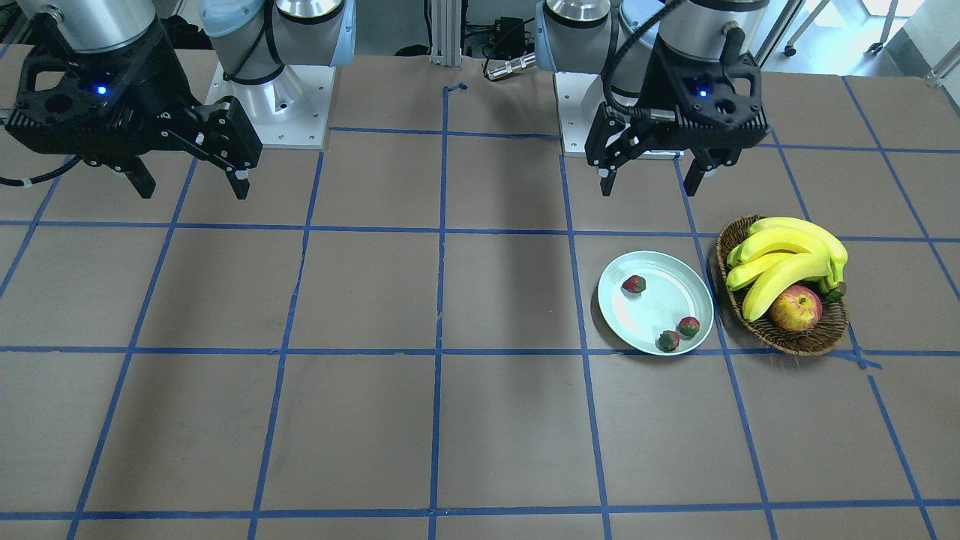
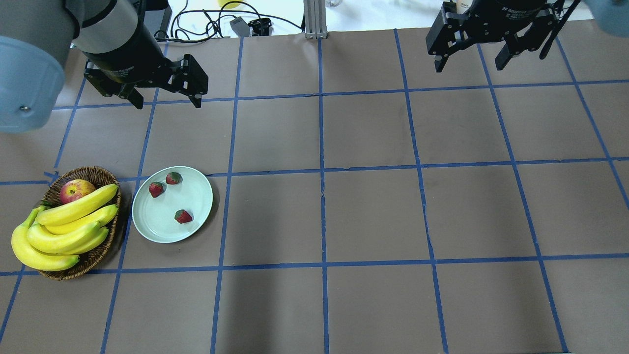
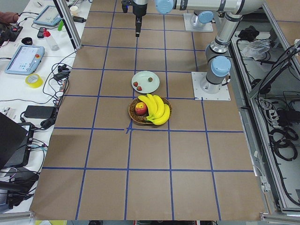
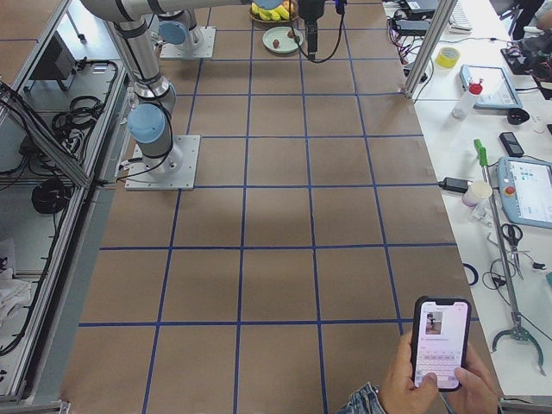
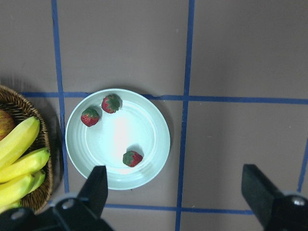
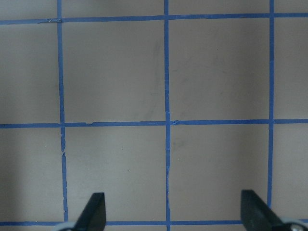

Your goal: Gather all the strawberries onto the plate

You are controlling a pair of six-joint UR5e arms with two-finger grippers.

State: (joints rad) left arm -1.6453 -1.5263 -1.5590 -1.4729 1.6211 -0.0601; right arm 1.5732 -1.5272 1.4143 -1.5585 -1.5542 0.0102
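Left hand (image 2: pixel 167 101) wide, empty; below it, plate (image 2: pixel 157 227) holding three strawberries (image 2: pixel 156 189). Right hand (image 2: pixel 469 66) wide, empty, well apart, above surface (image 2: pixel 368 211).

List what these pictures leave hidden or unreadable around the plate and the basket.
1. Apple: left wrist view, cut off by the left edge; only a sliver shows.
2. Basket floor: in every view, covered by the bananas and the apple.
3. Strawberries: exterior right view, too small and far away on the plate to count.
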